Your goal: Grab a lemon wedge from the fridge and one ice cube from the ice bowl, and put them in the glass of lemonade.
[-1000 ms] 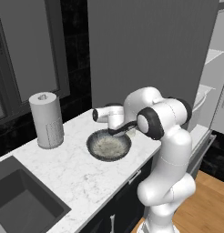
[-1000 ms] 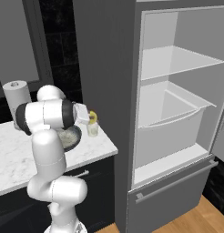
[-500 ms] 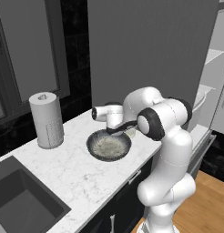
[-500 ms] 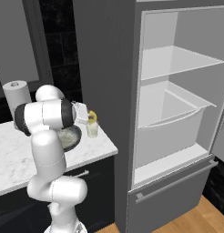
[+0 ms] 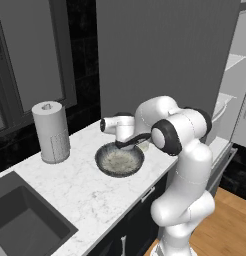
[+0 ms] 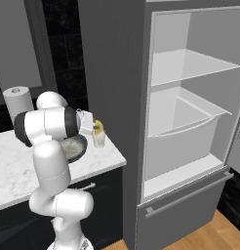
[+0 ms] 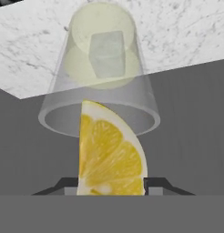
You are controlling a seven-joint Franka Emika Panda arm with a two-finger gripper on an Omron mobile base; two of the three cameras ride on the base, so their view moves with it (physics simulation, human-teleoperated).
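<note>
Gripper (image 7: 112, 182) held right over the glass of lemonade (image 7: 100, 77), jaws clamped on the lemon wedge (image 7: 111, 152), cut face to the hand camera, rind edge curving on the right. Wedge sits just above the glass rim in the hand view, not yet in the liquid. One ice cube (image 7: 107, 52) already in the pale yellow drink. Glass stands on the white marble table (image 5: 70, 185) near its fridge-side corner. In the right base view the wedge (image 6: 98, 128) shows as a yellow speck at the gripper (image 6: 95, 128), directly above the glass (image 6: 99, 139). Ice bowl (image 5: 120, 160) on the table just beside the glass, dark outside, pale speckled inside; contents too small to tell. Paper-towel roll (image 5: 51, 132) upright, well apart on the far left of the table; dark sink (image 5: 20, 225) at lower left. Fridge (image 6: 190, 122) door open, white interior, glass shelf and clear drawer visible.
</note>
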